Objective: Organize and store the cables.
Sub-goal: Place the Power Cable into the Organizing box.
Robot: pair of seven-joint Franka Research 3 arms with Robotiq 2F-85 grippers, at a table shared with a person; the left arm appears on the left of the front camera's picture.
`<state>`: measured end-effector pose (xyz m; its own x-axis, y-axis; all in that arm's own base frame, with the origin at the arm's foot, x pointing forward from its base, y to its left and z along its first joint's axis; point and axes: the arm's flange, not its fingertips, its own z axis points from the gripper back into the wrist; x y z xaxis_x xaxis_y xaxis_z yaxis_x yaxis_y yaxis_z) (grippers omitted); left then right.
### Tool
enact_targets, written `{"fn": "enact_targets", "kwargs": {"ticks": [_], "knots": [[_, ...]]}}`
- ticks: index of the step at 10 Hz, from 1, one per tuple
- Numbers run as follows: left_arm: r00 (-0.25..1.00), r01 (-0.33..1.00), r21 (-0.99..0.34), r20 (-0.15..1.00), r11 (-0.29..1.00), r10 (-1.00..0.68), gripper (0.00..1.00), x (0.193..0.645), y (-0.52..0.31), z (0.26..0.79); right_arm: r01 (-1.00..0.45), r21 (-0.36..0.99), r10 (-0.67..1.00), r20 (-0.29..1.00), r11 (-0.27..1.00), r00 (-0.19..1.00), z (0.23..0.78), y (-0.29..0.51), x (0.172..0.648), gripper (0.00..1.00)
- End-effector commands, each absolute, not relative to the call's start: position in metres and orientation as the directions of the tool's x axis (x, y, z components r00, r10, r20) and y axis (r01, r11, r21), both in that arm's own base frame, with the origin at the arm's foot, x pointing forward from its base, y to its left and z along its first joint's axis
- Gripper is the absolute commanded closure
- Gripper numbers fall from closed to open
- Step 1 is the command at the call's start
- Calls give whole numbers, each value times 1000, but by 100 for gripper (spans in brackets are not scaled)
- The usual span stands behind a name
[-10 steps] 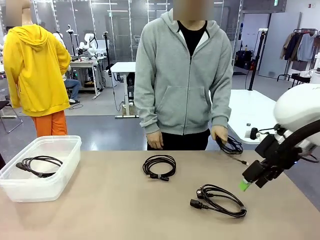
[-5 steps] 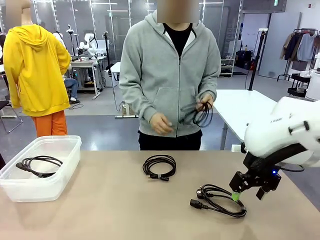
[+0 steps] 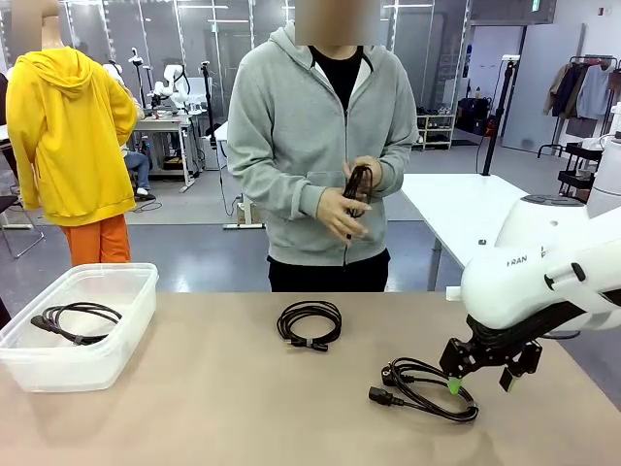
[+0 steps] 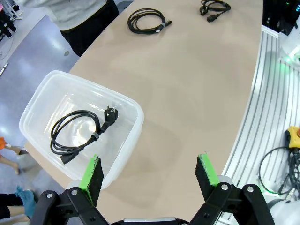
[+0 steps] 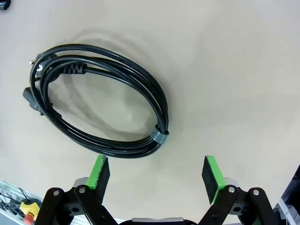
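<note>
Right gripper [image 5: 155, 163] hangs spread wide just over the coiled cable [image 5: 158, 136] on the table [image 3: 194, 398], nothing pinched. One coil [image 4: 96, 137] already lies in the clear tub [image 4: 137, 112]; another coil [image 3: 309, 342] waits mid-table and the person's hands [image 3: 351, 206] hold a fourth cable [image 3: 357, 181], so most remains.

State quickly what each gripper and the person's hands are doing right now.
Left gripper: open, empty.
Right gripper: open, over a coiled cable, not gripping it.
Person's hands: holding another black cable.
</note>
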<state>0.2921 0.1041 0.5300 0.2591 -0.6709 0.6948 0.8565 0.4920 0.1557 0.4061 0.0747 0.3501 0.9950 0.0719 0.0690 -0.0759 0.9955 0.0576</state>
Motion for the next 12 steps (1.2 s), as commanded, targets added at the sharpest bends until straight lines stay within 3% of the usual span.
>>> {"fn": "enact_targets", "kwargs": {"ticks": [1, 9, 12], "knots": [[271, 852, 146, 697, 502, -664, 0, 292, 104, 530, -18, 3, 18, 93, 1000, 996, 331, 79, 392, 0], [271, 852, 146, 697, 502, -664, 0, 292, 104, 530, 54, -7, -53, 72, 999, 996, 298, 79, 388, 0], [271, 852, 146, 697, 502, -664, 0, 292, 104, 530, 62, -23, -60, 77, 998, 995, 298, 78, 388, 27]]}}
